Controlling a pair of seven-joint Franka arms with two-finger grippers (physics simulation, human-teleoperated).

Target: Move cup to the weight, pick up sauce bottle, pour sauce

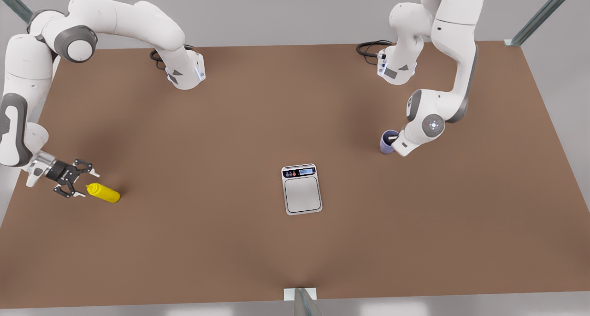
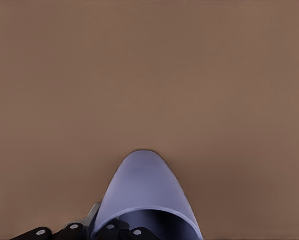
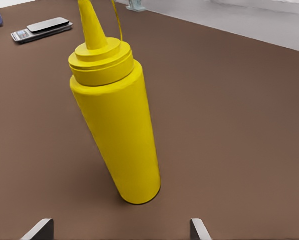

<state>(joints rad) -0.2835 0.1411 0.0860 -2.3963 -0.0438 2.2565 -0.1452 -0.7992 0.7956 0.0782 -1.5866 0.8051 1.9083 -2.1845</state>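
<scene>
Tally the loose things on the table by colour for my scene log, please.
Yellow: 1, the sauce bottle
Lavender-blue: 1, the cup
White-and-silver: 1, the weight
Total: 3

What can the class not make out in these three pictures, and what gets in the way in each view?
- Weight display reading: too small in the front view.
- Left tool at the cup: covered by its own arm in the front view, cut by the picture edge in the left wrist view.
- Sauce bottle nozzle tip: cut by the edge in the right wrist view; the open right tool waits beside it.
</scene>
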